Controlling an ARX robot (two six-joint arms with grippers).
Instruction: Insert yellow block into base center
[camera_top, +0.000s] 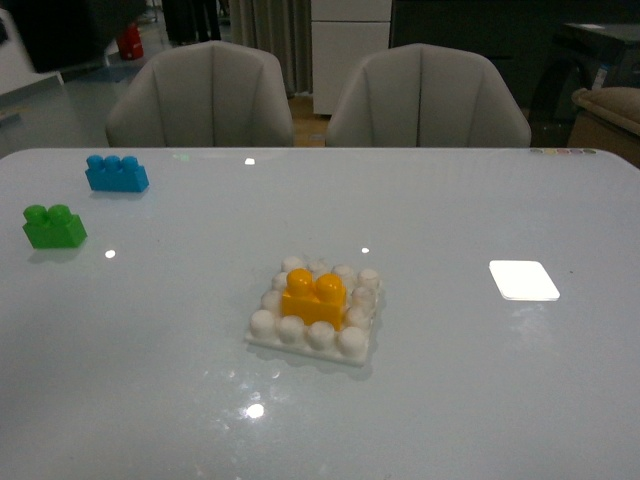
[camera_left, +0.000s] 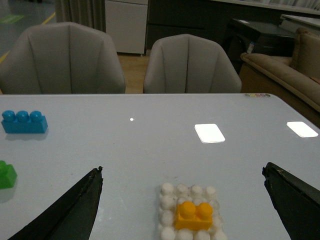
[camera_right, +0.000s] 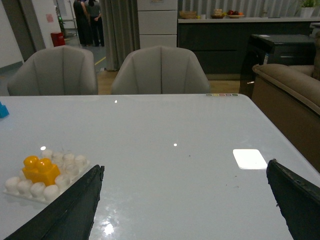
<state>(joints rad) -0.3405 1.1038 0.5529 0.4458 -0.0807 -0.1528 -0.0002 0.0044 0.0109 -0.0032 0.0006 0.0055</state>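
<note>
Fingertips only: each wrist view cuts off its own pincer, so the left pincer (camera_left: 182, 185) shows just two dark fingers (camera_left: 75, 207) at the frame's lower corners, and the right pincer (camera_right: 185, 182) likewise (camera_right: 75, 207). Both stand spread wide with nothing between the jaws. Part of an arm appears, blurred, in the front view's upper left corner.

The yellow block (camera_top: 314, 296) sits studs up on the middle of the base (camera_top: 263, 323), ringed by white studs; the studs beneath it are hidden. It lies just ahead of the left pincer, between its fingers, where the base's near edge (camera_left: 167, 192) is cropped. From the right pincer, the block (camera_right: 40, 170) and base (camera_right: 27, 188) lie off to the left finger's side.

Beyond the left pincer's left finger sit the blue brick (camera_left: 24, 122) and the green brick (camera_left: 6, 175), the latter cut by the frame. The smooth white square (camera_right: 249, 158) lies ahead of the right pincer, near its right finger. The table (camera_top: 450, 400) is bare around the base, its far edge meeting two grey chairs (camera_top: 200, 95).
</note>
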